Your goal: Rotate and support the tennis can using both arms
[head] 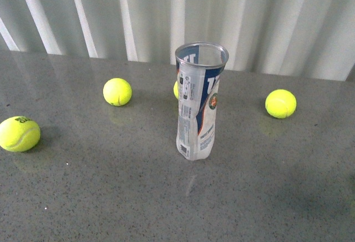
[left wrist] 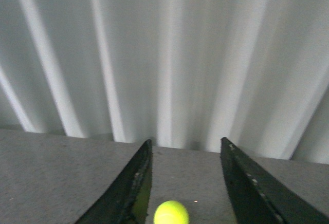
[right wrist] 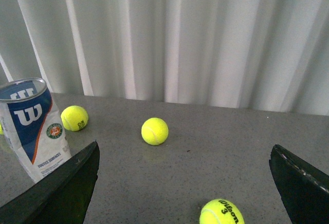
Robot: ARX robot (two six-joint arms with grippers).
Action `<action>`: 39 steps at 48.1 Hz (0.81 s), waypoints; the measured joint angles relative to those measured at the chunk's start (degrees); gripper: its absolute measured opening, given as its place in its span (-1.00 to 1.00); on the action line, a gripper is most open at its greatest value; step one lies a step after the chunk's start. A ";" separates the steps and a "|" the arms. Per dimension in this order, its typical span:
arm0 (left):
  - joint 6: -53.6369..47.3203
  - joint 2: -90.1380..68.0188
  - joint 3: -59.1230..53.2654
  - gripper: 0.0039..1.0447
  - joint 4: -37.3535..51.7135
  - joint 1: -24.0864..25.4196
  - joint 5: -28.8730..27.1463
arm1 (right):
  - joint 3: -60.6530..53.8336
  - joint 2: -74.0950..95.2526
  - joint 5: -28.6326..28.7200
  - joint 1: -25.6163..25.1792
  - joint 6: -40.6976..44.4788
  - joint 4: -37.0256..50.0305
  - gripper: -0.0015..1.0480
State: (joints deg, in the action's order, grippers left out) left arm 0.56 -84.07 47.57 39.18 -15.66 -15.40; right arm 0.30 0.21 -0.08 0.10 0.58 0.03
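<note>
Grey table (head: 83, 197): tennis can (head: 198, 103) hides one ball (head: 176, 90).

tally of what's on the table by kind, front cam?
Tennis balls: 4 (far left, left-centre, one partly hidden behind the can, right)
Tennis can: 1, upright, open top
Total: 5
Neither gripper shows in the front view.
</note>
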 joint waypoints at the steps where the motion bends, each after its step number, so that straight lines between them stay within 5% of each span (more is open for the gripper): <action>1: -0.02 1.11 -2.08 -0.29 1.11 0.59 0.33 | 0.00 0.00 0.07 0.00 0.00 0.00 0.86; 9: -0.13 8.79 -18.58 -0.93 6.25 4.35 4.81 | 0.00 0.00 0.13 0.00 -0.02 0.00 0.86; 39: -0.26 32.35 -40.33 -0.94 4.66 14.34 14.86 | 0.00 0.00 0.15 0.00 0.00 0.00 0.86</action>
State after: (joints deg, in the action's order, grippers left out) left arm 0.30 -51.72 7.25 43.83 -1.32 -0.54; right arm 0.30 0.21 0.08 0.10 0.58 0.03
